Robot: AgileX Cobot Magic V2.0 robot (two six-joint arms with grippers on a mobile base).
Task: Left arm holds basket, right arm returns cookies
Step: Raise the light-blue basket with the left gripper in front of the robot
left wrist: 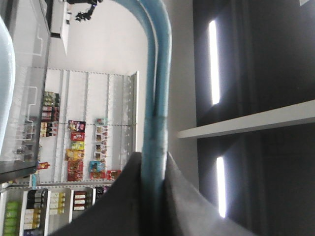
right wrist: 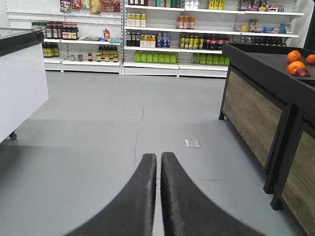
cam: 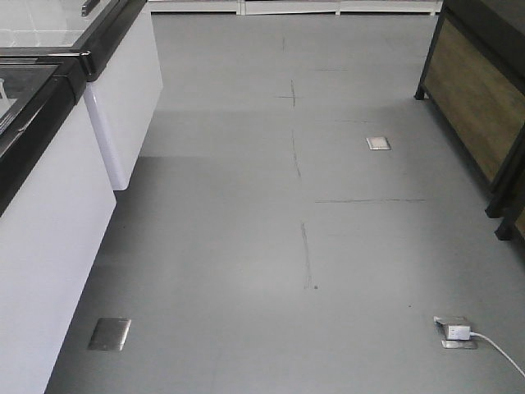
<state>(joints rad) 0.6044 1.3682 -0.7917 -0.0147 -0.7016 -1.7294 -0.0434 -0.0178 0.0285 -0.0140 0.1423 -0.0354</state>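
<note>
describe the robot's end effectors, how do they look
The left end effector and right end effector each show two matte, dark grey-black fingers, smooth and wedge-shaped, widening from narrow tips. No cables or markings are visible; the arms behind are out of view.

The left gripper [left wrist: 154,156] is clamped on the blue handle of the basket [left wrist: 158,73]. Its two dark, wedge-shaped fingers [left wrist: 123,201] rise from the bottom edge of the left wrist view and press against the bar from both sides, so the bar runs up between their tips.

The right gripper [right wrist: 158,156] holds nothing. Its two dark fingers [right wrist: 140,196] lie side by side with only a thin slit between them, tips level. They point straight ahead, high over the floor, toward the far end of the aisle.
</note>
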